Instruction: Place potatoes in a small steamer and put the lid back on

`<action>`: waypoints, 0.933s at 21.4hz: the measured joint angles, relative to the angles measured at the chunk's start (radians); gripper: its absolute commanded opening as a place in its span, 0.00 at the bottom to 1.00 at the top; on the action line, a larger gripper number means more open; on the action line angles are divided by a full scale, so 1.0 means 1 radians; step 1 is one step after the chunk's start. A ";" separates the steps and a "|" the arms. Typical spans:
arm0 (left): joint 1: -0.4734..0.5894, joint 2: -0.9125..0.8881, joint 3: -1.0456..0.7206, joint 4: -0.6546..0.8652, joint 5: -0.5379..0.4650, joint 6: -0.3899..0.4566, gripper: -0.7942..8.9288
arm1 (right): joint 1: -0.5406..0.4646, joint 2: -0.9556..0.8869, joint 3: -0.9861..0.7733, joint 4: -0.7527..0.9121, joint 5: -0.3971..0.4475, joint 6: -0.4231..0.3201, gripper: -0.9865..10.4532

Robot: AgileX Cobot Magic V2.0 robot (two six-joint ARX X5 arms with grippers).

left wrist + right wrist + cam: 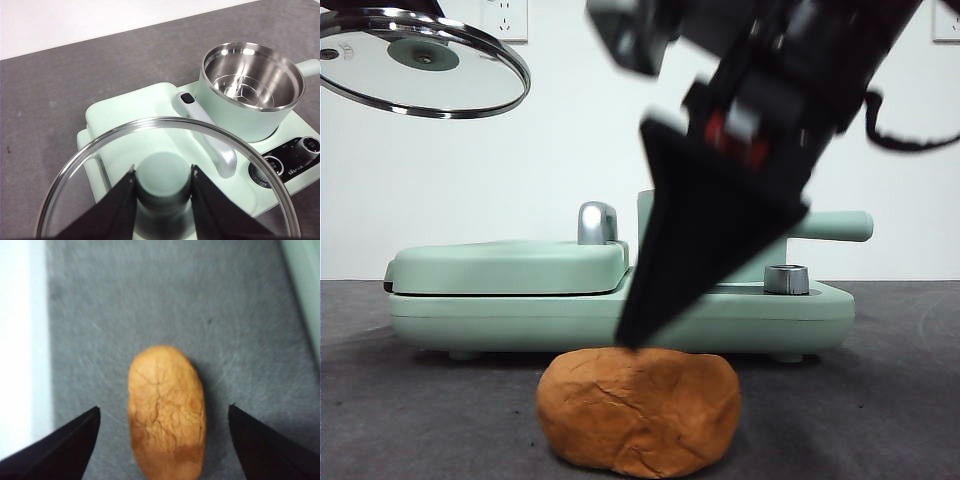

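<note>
one potato [166,410] on the mat, between wide-open right gripper [162,440] jaws, left gripper [162,192] clamping lid [100,150] knob

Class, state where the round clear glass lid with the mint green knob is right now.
The glass lid is held up in the air by the left gripper, shut on its knob, high in the front view, above the flat green grill plate.

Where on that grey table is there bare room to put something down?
The grey mat beside the green appliance is bare, as is the strip either side of the potato. It is crowded over the potato, where the right gripper hangs open.
</note>
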 measured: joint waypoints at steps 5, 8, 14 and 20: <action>0.000 0.000 0.000 0.000 0.000 0.001 0.09 | 0.020 0.080 0.000 0.001 0.032 -0.014 0.44; 0.000 0.000 0.000 0.000 0.000 0.001 0.09 | 0.024 0.105 0.000 0.002 0.034 -0.015 0.35; 0.000 0.000 0.000 0.000 0.000 0.001 0.09 | 0.028 0.089 0.001 -0.019 0.112 0.005 0.26; 0.000 0.000 0.000 0.001 0.000 0.001 0.09 | -0.019 -0.079 0.108 -0.239 0.136 0.172 0.26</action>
